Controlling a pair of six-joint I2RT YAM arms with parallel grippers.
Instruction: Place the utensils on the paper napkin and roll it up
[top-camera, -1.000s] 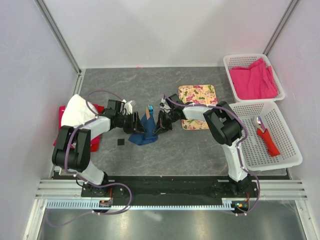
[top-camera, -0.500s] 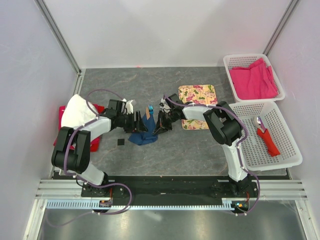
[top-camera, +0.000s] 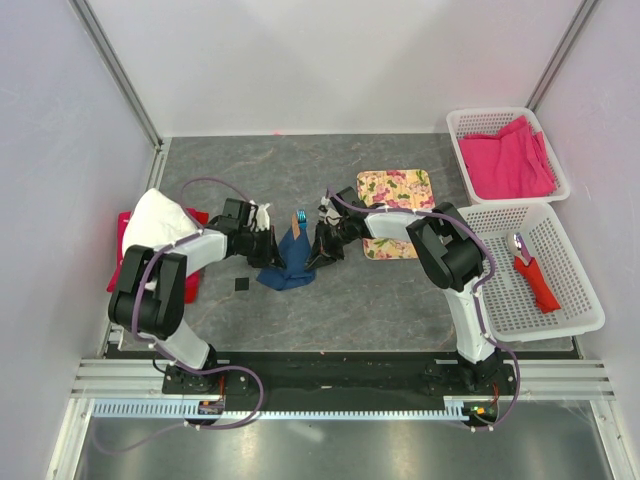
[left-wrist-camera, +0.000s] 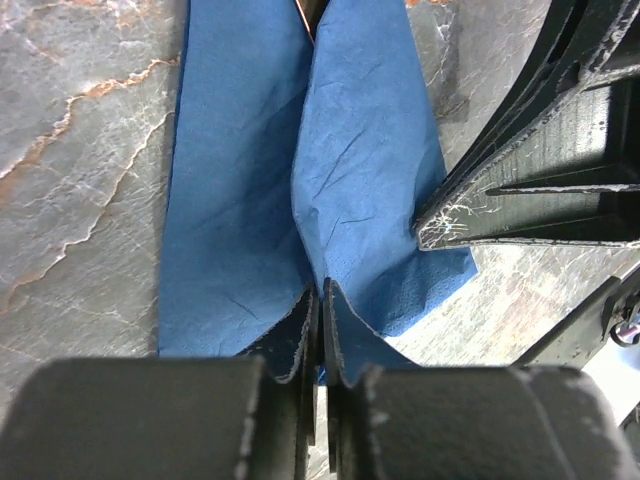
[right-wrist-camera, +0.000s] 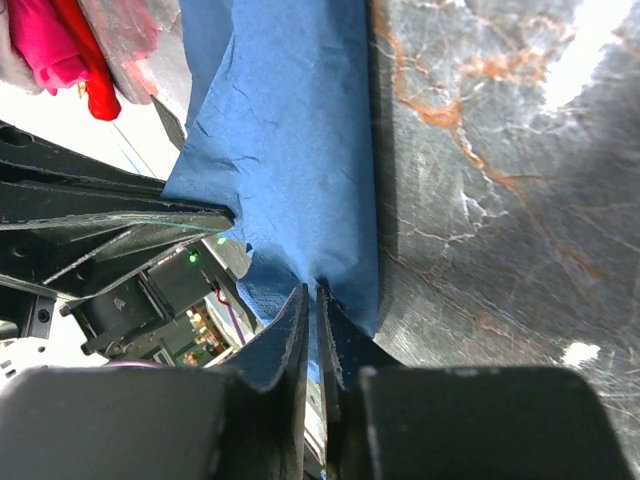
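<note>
A dark blue paper napkin (top-camera: 288, 262) lies folded up into a loose tube in the middle of the table, between my two grippers. From its far end a small bright-blue utensil tip (top-camera: 300, 216) pokes out; a tan utensil end also shows beside it. My left gripper (top-camera: 266, 244) is shut on the napkin's left edge; in the left wrist view, its jaws (left-wrist-camera: 320, 298) pinch the napkin (left-wrist-camera: 350, 170). My right gripper (top-camera: 316, 246) pinches the opposite side, its jaws (right-wrist-camera: 312, 294) nearly together on the napkin (right-wrist-camera: 300, 140).
A floral mat (top-camera: 396, 188) lies behind the right arm. Two white baskets stand at the right: one (top-camera: 462, 128) holds pink cloth (top-camera: 508, 160), the other (top-camera: 560, 320) a red-handled tool (top-camera: 534, 276). A white cloth (top-camera: 150, 220) lies at the left. A small black square (top-camera: 241, 285) lies near the napkin.
My left gripper was open beside the napkin and has now shut on its edge. The right gripper stays at the napkin's other side.
</note>
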